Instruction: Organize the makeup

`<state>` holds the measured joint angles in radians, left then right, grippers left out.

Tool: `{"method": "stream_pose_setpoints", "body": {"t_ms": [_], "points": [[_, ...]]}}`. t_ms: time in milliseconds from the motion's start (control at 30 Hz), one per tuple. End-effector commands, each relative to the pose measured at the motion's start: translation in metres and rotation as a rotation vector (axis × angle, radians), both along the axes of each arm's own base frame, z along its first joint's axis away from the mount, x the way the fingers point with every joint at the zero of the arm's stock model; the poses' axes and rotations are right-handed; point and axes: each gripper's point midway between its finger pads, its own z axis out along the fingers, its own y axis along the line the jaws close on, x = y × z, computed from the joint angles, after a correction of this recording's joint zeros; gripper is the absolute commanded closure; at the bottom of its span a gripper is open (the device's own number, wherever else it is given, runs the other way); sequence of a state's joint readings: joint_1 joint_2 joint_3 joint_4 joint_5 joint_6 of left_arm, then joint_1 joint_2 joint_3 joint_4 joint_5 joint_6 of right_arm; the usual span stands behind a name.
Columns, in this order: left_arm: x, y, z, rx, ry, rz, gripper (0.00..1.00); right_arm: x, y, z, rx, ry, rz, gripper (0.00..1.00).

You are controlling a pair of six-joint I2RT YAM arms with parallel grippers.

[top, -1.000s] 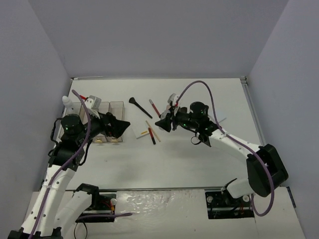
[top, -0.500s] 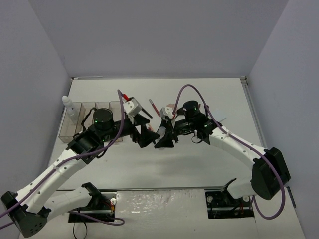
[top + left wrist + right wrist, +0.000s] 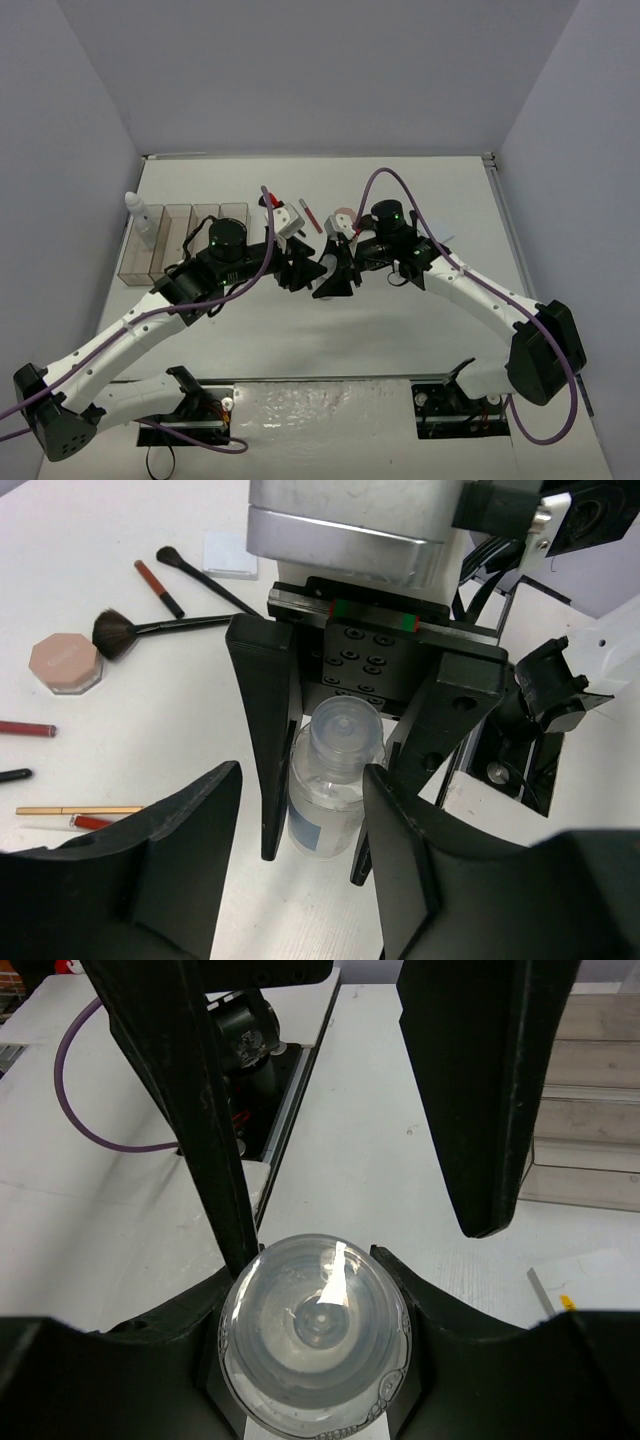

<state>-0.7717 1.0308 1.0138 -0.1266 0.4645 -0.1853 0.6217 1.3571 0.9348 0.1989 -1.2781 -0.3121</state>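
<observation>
Over the middle of the table [image 3: 400, 320], nose to nose with the left gripper [image 3: 360, 1245]: the right gripper [image 3: 315, 860], closed on a small clear bottle [image 3: 325, 795], one black finger [image 3: 265, 740] pressed against each side. Long axis of the bottle in line with those fingers, cap end back toward the right gripper's palm, base out toward the left gripper. End-on from the right wrist: a round, see-through cap with a small bump at its centre, the wider body ringing it behind. From the left wrist, more of the side: clear cap, short neck, rounded shoulders, translucent pale body. Contact between base and table: none. Left jaws partway open, fingers [image 3: 200, 1110] straddling the base end, one fingertip right at the bottle's edge, the other plainly apart from it, nothing gripped. Elsewhere on the table, well apart from the bottle: a pink compact [image 3: 65, 662], a fan brush [image 3: 115, 635], a thin black brush [image 3: 205, 578], a red pencil [image 3: 158, 588], a white pad [image 3: 230, 552]. Off to the left in the top view, a row of clear bins [image 3: 175, 240].
</observation>
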Motion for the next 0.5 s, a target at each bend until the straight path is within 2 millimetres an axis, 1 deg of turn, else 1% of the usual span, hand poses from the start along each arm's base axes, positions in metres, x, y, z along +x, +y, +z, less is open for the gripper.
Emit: {"method": "stream_pose_setpoints", "body": {"t_ms": [0,167,467], "points": [[0.008,-0.010,0.051,-0.134,-0.127,0.005,0.54,-0.005,0.002,0.039,0.101,-0.116,0.052,1.00],[0.006,-0.017,0.046,-0.130,-0.113,-0.012,0.54,-0.003,0.004,0.038,0.096,-0.113,0.045,1.00],[0.008,-0.027,0.034,-0.120,-0.096,-0.021,0.54,0.002,0.005,0.033,0.079,-0.100,0.024,1.00]]}}
